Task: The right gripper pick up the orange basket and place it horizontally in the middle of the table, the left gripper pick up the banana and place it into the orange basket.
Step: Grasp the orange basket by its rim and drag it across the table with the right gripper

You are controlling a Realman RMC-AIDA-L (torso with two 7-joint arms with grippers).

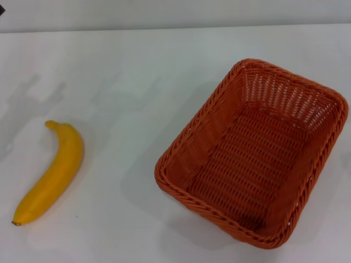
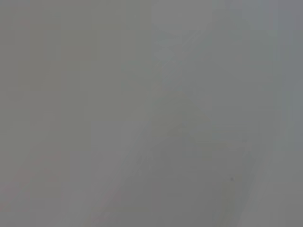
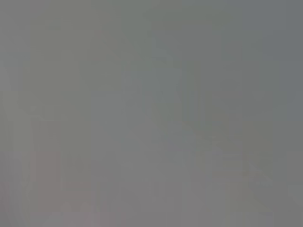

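The orange basket [image 1: 255, 153] sits on the white table [image 1: 137, 71] at the right side of the head view, turned at a slant, open side up and with nothing in it. The yellow banana [image 1: 52, 172] lies on the table at the left, its dark tip toward the near edge. Basket and banana are well apart. Neither gripper appears in the head view. Both wrist views show only a plain grey surface, with no fingers and no objects.
The table's far edge [image 1: 175, 28] runs across the top of the head view, with a pale wall behind it. Faint shadows fall on the tabletop at the far left.
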